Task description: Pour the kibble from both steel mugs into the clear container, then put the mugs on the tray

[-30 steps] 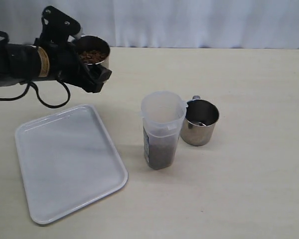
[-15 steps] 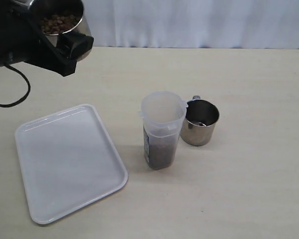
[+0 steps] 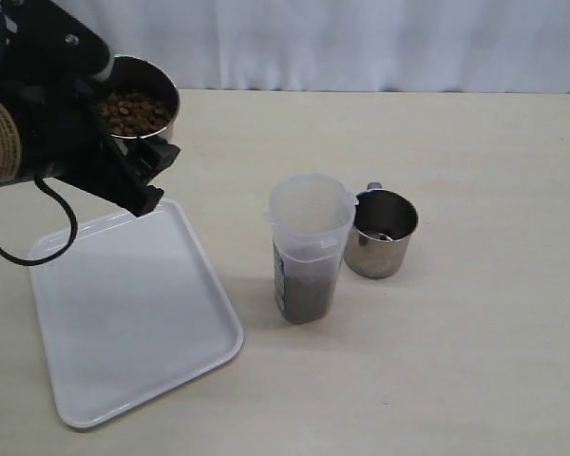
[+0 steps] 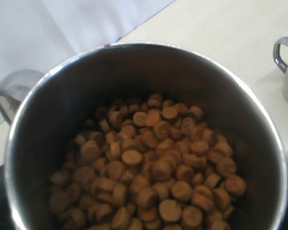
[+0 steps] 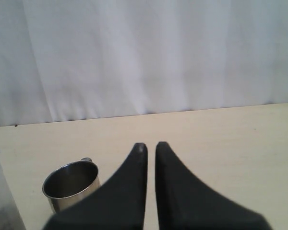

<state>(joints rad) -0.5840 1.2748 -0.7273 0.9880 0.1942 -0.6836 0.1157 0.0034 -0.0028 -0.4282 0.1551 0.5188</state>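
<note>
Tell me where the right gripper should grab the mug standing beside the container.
Probably the rim wall away from the container, one finger inside, one outside, coming down from above. The mug stands upright and open, the container sits close against one side, and the handle sticks out at the far side.

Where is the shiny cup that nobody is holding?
In the exterior view, that steel mug stands on the table, right of the middle, close beside the clear container, on its right.
</note>
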